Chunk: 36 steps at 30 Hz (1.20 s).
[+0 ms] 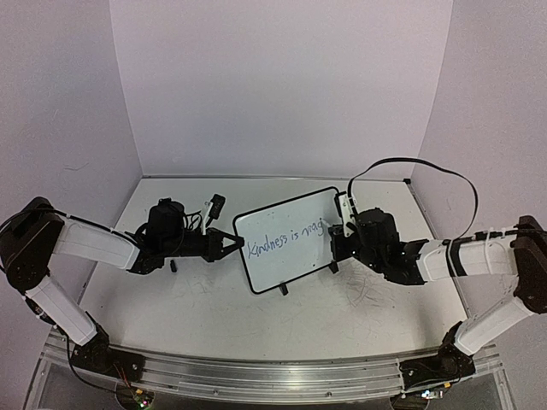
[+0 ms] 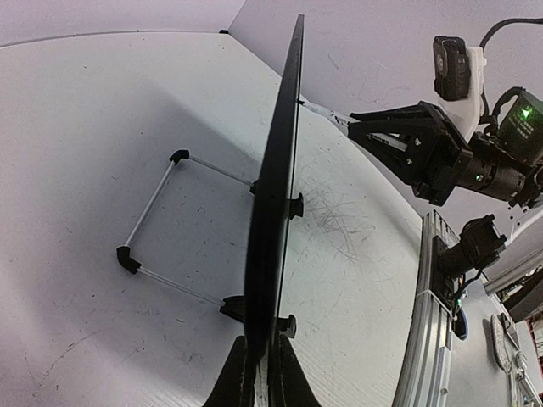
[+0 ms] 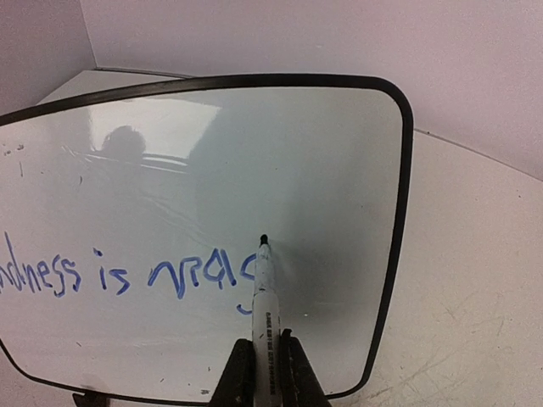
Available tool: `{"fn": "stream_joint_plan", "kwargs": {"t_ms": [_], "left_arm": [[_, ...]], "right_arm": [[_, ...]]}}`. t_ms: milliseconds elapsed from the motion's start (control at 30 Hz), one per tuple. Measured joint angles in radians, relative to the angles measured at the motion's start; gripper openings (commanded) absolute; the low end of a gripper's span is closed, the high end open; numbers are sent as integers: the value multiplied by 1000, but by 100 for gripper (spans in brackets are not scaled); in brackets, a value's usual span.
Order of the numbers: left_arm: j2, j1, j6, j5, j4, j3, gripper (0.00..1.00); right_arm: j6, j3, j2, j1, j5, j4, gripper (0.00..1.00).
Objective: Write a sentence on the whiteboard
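The whiteboard (image 1: 286,239) stands tilted at the table's middle on two black feet. It also shows edge-on in the left wrist view (image 2: 276,195) and face-on in the right wrist view (image 3: 212,170). The sentence (image 1: 286,236) in blue reads "Kindness is mag" up to the pen; its later part shows in the right wrist view (image 3: 127,275). My left gripper (image 1: 232,243) is shut on the board's left edge (image 2: 261,373). My right gripper (image 1: 336,237) is shut on a white marker (image 3: 265,297), whose tip touches the board just right of the "g".
A black marker cap (image 1: 173,266) lies on the tabletop by the left arm. A wire stand (image 2: 157,233) props the board from behind. Grey scuffs mark the tabletop (image 2: 339,220). The metal rail (image 1: 256,376) runs along the near edge.
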Motion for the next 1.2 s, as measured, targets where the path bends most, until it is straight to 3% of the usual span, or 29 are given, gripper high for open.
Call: {"fn": "stream_joint_plan", "kwargs": {"t_ms": [1200], "left_arm": [[0,0,0,0,0,0,0]], "right_arm": [[8,-13,-41,-10,-5,-25,0]]}}
